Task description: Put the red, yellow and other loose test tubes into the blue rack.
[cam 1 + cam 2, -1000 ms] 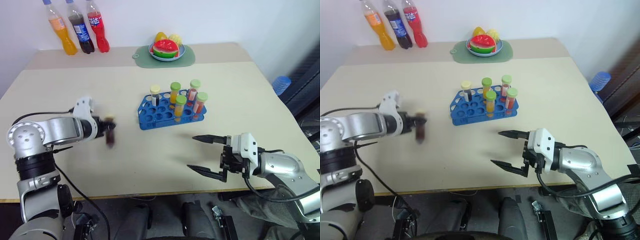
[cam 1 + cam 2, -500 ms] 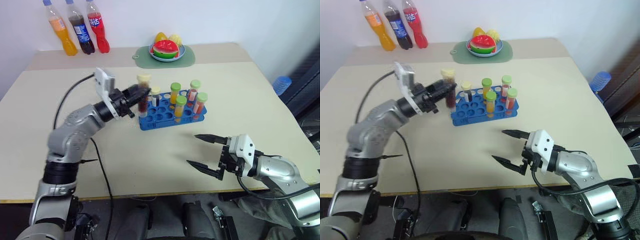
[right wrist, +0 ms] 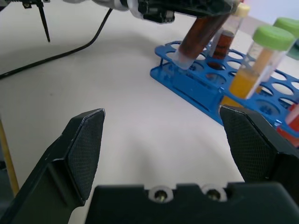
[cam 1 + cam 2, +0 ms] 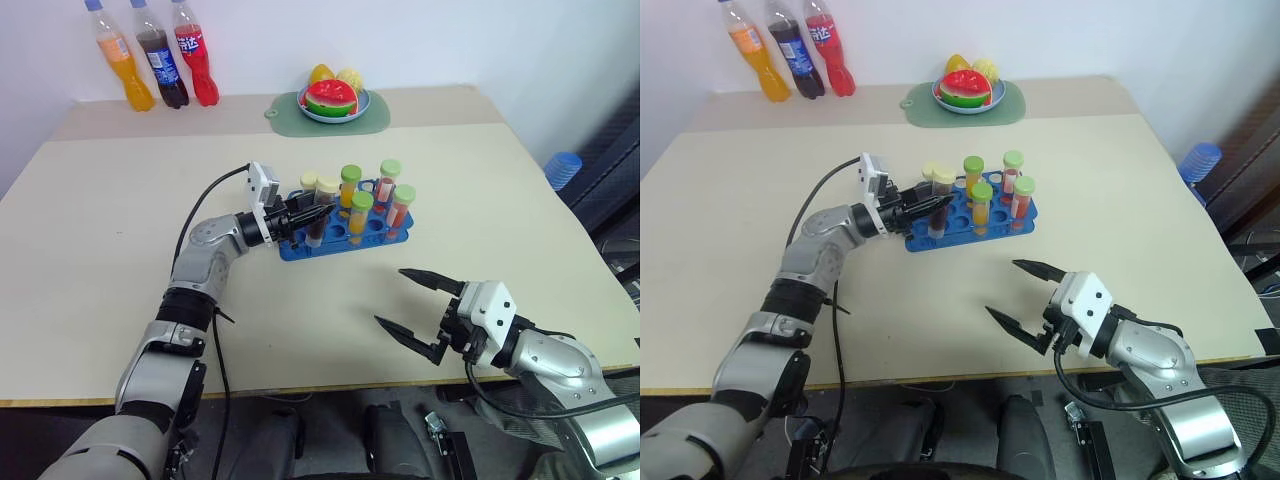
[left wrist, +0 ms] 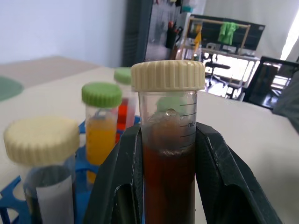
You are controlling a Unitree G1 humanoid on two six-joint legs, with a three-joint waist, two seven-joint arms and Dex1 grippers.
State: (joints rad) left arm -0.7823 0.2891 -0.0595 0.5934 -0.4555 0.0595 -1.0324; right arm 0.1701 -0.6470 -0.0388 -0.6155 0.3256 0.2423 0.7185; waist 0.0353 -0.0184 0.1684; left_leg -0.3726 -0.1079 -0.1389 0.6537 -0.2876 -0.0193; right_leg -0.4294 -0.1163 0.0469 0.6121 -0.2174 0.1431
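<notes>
The blue rack (image 4: pixel 342 233) stood near the middle of the beige surface (image 4: pixel 120 250), its top a grid of round holes. It held five capped tubes upright: one pale-yellow-capped tube (image 4: pixel 310 190) of dark liquid at its far left corner, two green-capped tubes of yellow-orange liquid (image 4: pixel 349 186), and two green-capped tubes of red liquid (image 4: pixel 388 180) toward its right end. The left gripper (image 4: pixel 312 213) was clamped on a sixth tube, the dark-brown test tube (image 5: pixel 169 154) with a pale-yellow cap; in the right wrist view this tube was about upright with its bottom end at a hole along the rack's near left edge. The right gripper (image 4: pixel 418 301) hovered over the surface in front of the rack and well apart from it, its two black fingers (image 3: pixel 81 149) spread wide and holding nothing. At the far edge of the surface a pale-green mat (image 4: pixel 300 122) carried a small blue plate (image 4: pixel 362 104) with toy fruit, a watermelon slice (image 4: pixel 331 97) among them. In the far left corner three soda bottles with blue caps stood side by side: an orange one (image 4: pixel 122 55), a dark cola one (image 4: pixel 158 54) with a blue label, and a red one (image 4: pixel 195 52) with white writing too small to read. A black cable (image 4: pixel 200 215) looped along the left arm.
</notes>
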